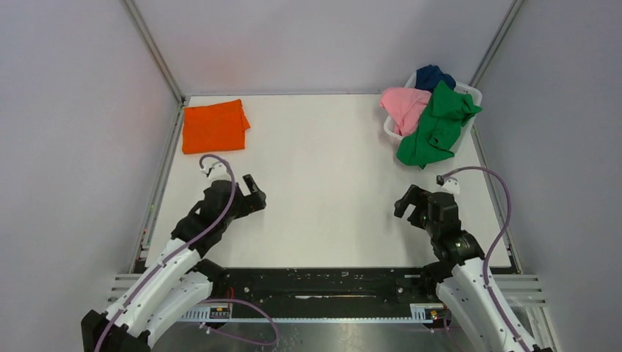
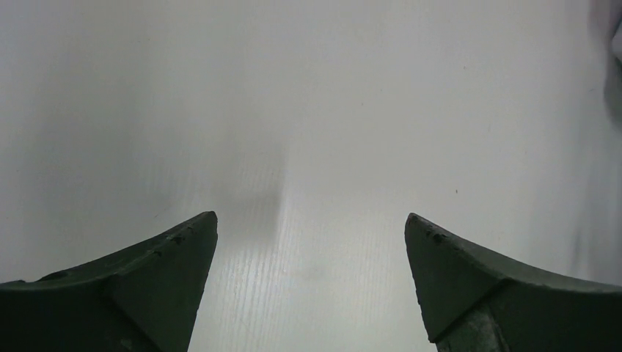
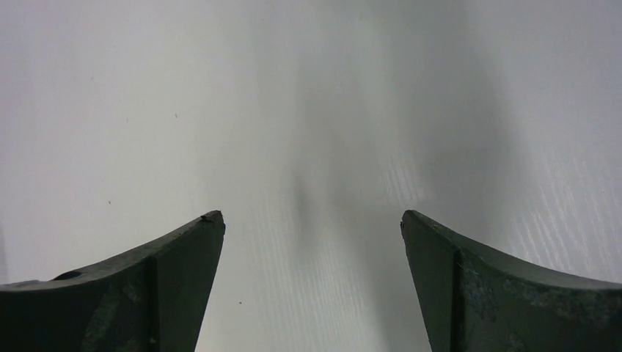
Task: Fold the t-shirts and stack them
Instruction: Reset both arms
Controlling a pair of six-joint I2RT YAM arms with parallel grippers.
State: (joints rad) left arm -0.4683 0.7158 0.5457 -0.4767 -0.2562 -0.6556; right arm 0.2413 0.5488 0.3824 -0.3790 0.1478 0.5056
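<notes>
Green t-shirt [image 1: 436, 125], pink t-shirt [image 1: 405, 106], dark blue t-shirt [image 1: 433, 75] heaped in white basket [image 1: 472, 94], far right. Orange t-shirt [image 1: 214, 126] folded on bench [image 1: 323, 183], far left. Left gripper [image 1: 255, 192], right gripper [image 1: 405, 202]: low, spread, empty.

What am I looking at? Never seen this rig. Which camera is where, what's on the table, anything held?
Two robot arms are bolted at the near edge of a white table. The wide picture is from a fixed camera above and behind them; the other two are from a camera on each wrist, facing the table. The left hand and right hand are open and hold nothing. A folded orange shirt lies at the far left. At the far right, a white basket holds a pink shirt, a dark blue shirt and a green shirt that spills over its rim.
</notes>
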